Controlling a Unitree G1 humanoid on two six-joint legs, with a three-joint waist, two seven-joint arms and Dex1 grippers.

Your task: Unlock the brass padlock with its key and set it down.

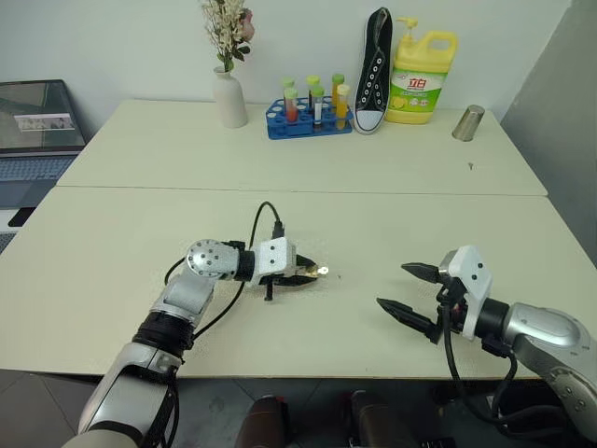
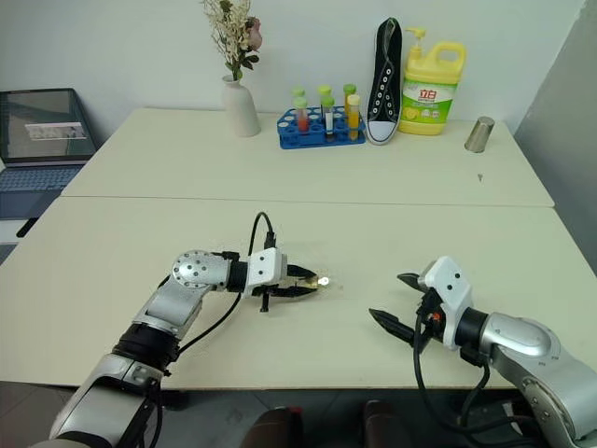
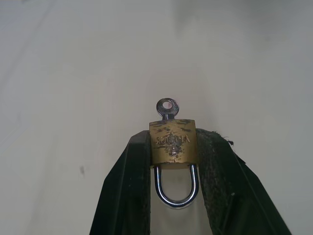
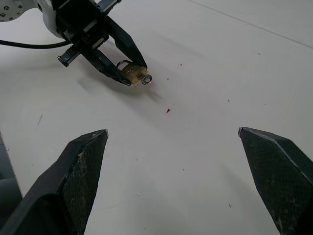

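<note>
Your left tool [image 1: 312, 273] pinches the padlock [image 3: 172, 141], key [image 3: 167, 107] inserted, shackle closed; right tool [image 1: 409, 289] wide, empty. Turning remains.

Two cream tables [image 1: 392, 224] stand pushed together, a seam running across between them, under even light. A plain white wall [image 1: 121, 47] rises behind the far table. At far left, a laptop [image 1: 33, 131] sits open.
</note>
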